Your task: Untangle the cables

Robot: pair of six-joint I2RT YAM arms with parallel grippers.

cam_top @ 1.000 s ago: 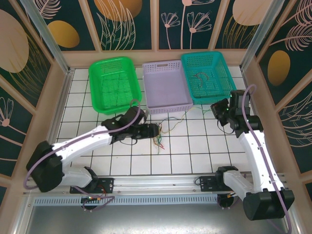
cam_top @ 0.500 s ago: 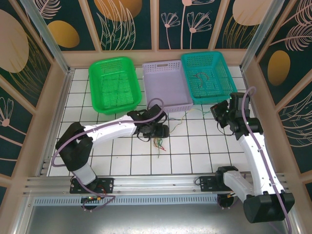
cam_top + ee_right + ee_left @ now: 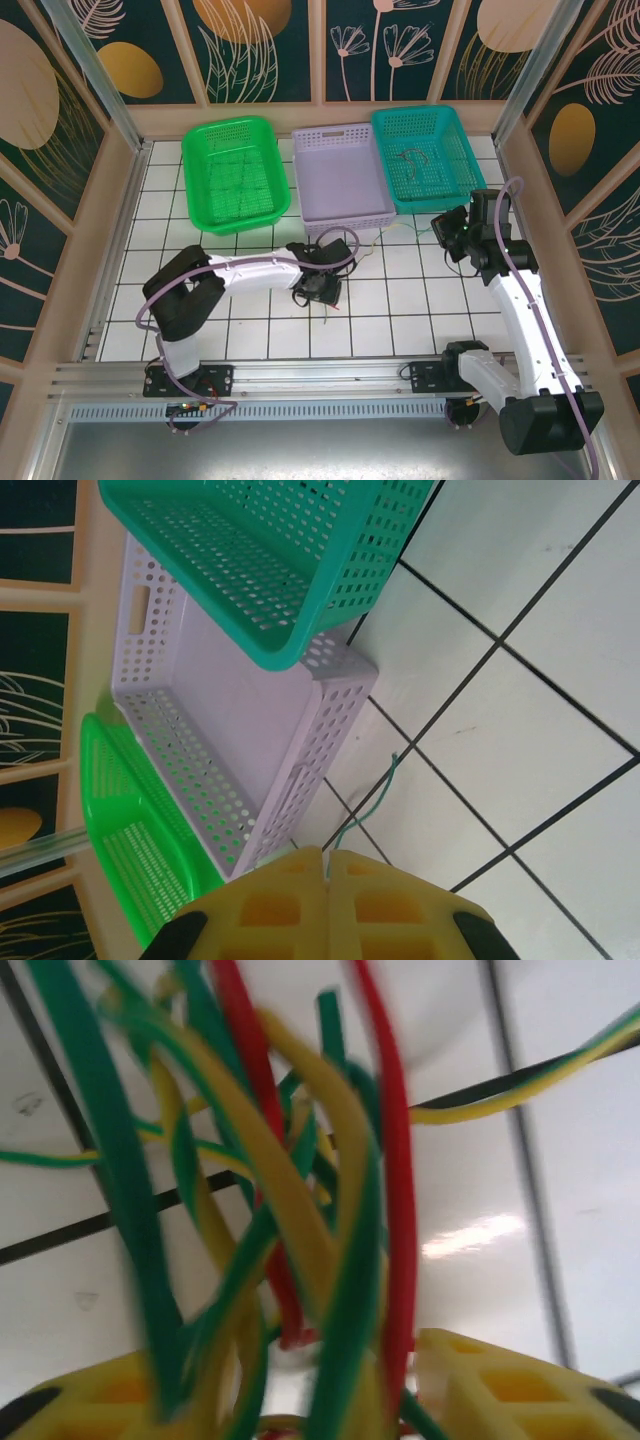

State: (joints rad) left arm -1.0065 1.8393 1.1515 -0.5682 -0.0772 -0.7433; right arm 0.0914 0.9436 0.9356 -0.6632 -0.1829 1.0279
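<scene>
The cables (image 3: 335, 303) are a small tangle of thin green, yellow and red wires on the white tiles in front of the lilac basket. My left gripper (image 3: 322, 287) sits right on top of the tangle. In the left wrist view the blurred cables (image 3: 290, 1190) run between its yellow fingers (image 3: 500, 1385). The left gripper (image 3: 330, 1400) still has its jaws apart around the bundle. My right gripper (image 3: 440, 232) hovers by the teal basket's front corner. The right gripper (image 3: 328, 865) is shut on one green cable (image 3: 375, 795) that trails over the tiles toward the tangle.
Three baskets line the back: green (image 3: 232, 124), lilac (image 3: 345, 215) and teal (image 3: 380, 150), the teal one holding a dark wire (image 3: 415, 160). The lilac basket (image 3: 230, 700) and teal basket (image 3: 270, 570) lie just ahead of my right fingers. Open tiles stretch along the front.
My left arm has come down onto the tangle and its jaws have narrowed around the wires. The right arm has stayed still, shut on the green cable.
</scene>
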